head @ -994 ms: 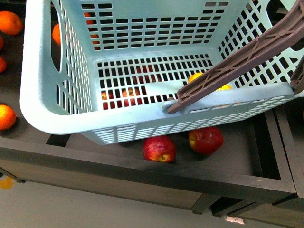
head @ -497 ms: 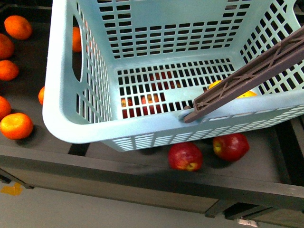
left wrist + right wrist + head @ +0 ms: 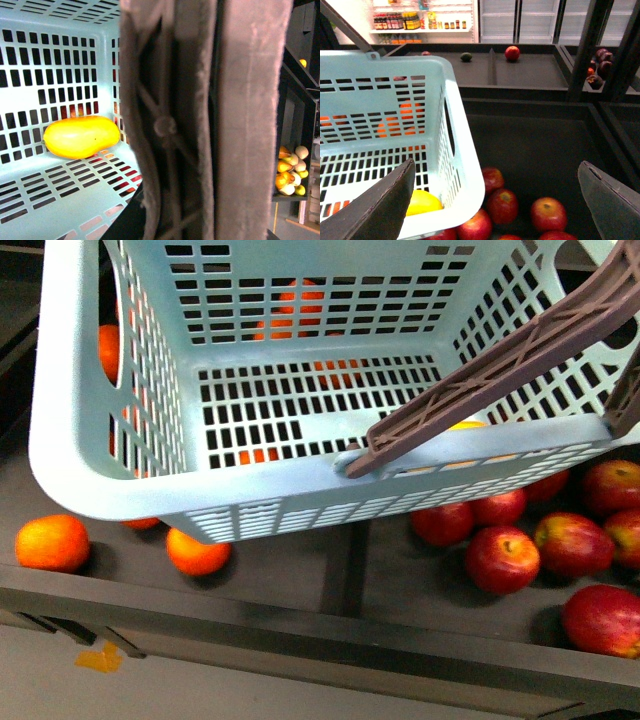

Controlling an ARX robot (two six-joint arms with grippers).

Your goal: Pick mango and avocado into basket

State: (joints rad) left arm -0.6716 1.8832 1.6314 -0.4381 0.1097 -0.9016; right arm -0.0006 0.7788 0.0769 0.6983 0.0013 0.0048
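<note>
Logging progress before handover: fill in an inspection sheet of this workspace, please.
Surface: dark shelf bins with a divider, beneath the basket.
Job's things: mango lies on the floor of the basket; a small dark green fruit, possibly the avocado, sits on a far shelf.
Clutter: oranges in the left bin, red apples in the right.
Hands: right hand open, empty; left hand holding the brown handle filling its wrist view.
Cables: nothing seen.
Surroundings: bottle shelves, glass doors.
</note>
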